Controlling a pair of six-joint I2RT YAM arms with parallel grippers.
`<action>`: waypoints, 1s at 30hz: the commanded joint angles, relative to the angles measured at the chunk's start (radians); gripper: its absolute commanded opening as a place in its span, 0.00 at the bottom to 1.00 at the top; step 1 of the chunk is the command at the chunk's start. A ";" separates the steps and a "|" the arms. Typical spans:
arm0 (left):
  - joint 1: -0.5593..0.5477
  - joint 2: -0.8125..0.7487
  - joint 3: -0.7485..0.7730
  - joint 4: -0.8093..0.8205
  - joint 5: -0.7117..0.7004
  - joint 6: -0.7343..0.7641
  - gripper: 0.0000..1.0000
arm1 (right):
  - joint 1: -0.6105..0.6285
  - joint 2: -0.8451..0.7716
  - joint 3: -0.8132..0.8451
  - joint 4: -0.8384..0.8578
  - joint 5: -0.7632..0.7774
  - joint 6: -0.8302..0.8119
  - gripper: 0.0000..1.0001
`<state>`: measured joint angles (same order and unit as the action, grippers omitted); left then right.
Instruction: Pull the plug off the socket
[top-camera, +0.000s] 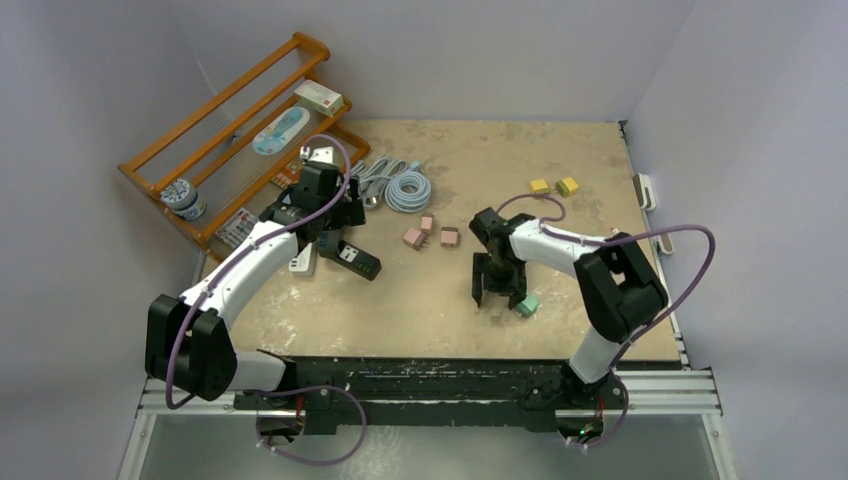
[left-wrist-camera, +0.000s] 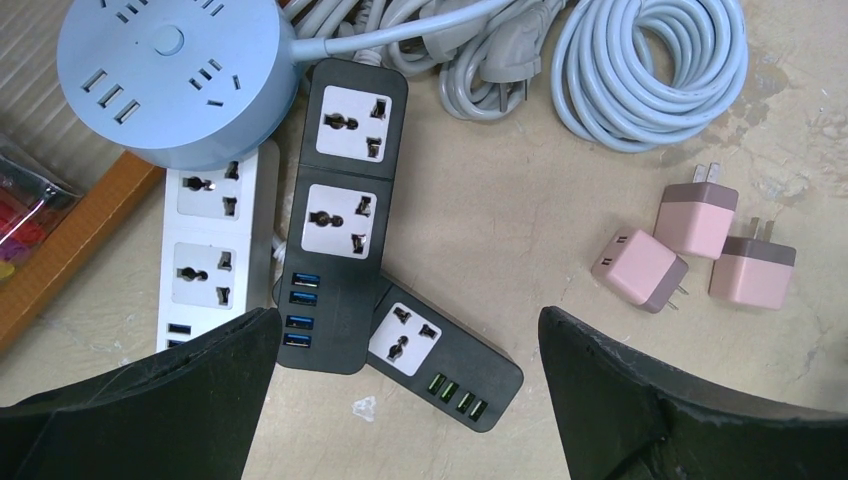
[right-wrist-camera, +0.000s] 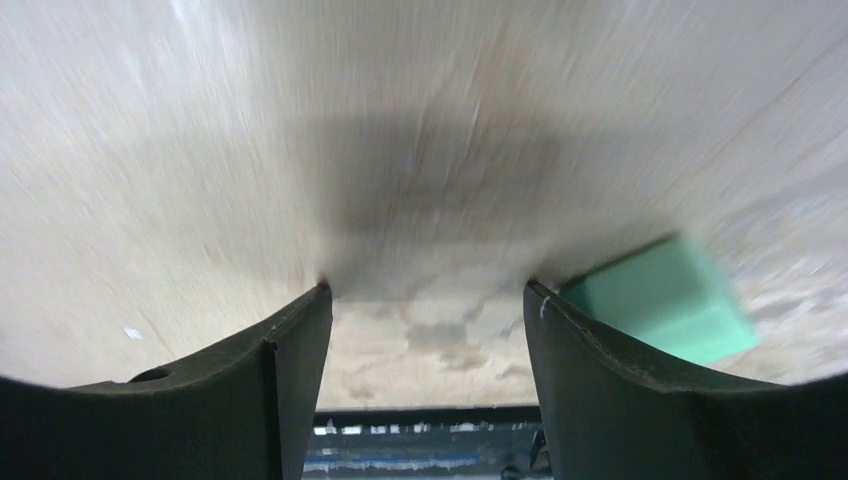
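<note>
A green plug (right-wrist-camera: 665, 295) lies on the table just outside my right gripper's (right-wrist-camera: 428, 290) right finger, apart from any socket. That gripper is open, tips down at the table, with only bare table between its fingers; in the top view it (top-camera: 497, 295) stands beside the plug (top-camera: 527, 305). My left gripper (left-wrist-camera: 408, 320) hangs wide open above two black power strips (left-wrist-camera: 340, 210) (left-wrist-camera: 440, 360), a white strip (left-wrist-camera: 215, 250) and a round blue socket hub (left-wrist-camera: 175, 70). Their visible sockets are bare.
Three pink adapters (left-wrist-camera: 640, 268) lie right of the strips, coiled grey cables (left-wrist-camera: 650, 70) behind them. Two yellow adapters (top-camera: 553, 186) sit at the back right. A wooden rack (top-camera: 230, 140) with small items stands at the back left.
</note>
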<state>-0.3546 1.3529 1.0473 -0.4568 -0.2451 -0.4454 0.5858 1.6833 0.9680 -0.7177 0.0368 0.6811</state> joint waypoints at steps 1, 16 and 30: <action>0.005 0.002 0.022 0.033 -0.023 -0.004 1.00 | -0.116 0.092 0.140 0.063 0.172 -0.136 0.72; 0.004 0.023 0.035 0.027 -0.023 0.001 1.00 | -0.138 -0.160 0.189 -0.170 0.135 0.018 0.73; 0.004 0.004 0.028 0.028 -0.003 0.005 1.00 | -0.304 -0.290 -0.078 -0.123 0.126 0.300 0.75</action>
<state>-0.3546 1.3773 1.0473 -0.4572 -0.2462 -0.4446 0.3107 1.3964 0.9062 -0.8604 0.1547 0.9100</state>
